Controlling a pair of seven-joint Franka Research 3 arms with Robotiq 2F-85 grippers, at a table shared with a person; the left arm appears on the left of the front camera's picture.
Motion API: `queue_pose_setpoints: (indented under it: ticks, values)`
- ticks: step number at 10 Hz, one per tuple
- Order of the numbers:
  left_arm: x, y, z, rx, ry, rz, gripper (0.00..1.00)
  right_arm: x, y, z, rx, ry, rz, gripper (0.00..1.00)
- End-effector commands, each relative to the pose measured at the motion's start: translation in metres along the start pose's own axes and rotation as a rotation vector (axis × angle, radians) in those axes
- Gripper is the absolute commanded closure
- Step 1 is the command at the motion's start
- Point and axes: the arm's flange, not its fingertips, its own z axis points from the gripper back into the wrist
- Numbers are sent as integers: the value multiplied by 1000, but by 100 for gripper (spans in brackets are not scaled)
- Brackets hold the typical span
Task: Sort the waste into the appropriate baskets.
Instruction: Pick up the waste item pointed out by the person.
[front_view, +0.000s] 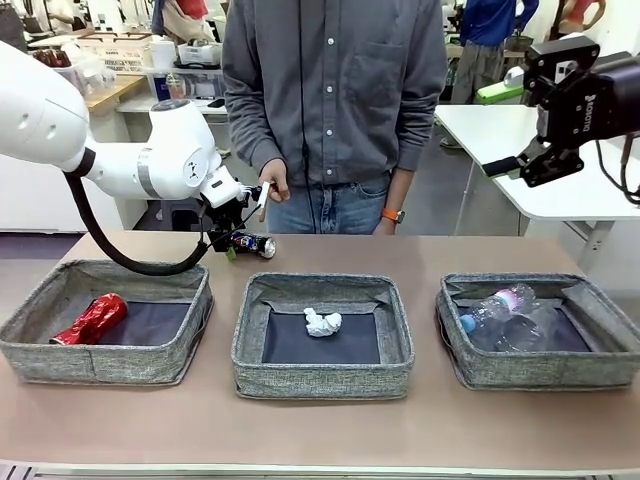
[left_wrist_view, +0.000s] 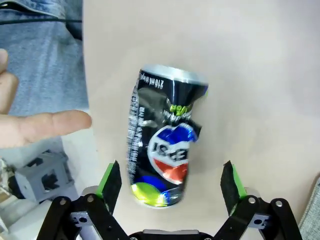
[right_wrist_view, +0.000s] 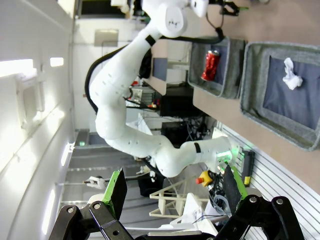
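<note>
1. The tabletop carries three baskets in a row. Taking the middle basket as the landmark, it holds the white paper ball. The basket to its left holds the red can, and the basket to its right holds clear plastic bottles.
2. The left arm reaches behind the middle basket toward the far edge, where the person's hand hangs close by. The right gripper is raised well off to the right, fingers apart and empty.
3. The step in hand looks like picking the dark can, lying on the tabletop behind the middle basket's left corner.
4. The left wrist view shows what the front view cannot: the left gripper is spread wide around the can, pads clear of it, and the can is dented.
5. Next the fingers should probably close on the can, which likely belongs beside the red can.
</note>
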Motion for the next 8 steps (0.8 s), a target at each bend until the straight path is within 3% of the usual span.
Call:
queue_pose_setpoints:
  ticks: [1,8]
  values:
    - [1,-1,0,61,-20,22,0,1,3,1,12,-1,8,0]
    - [5,-2,-12,-18,-3,15,0,1,3,1,12,-1,8,0]
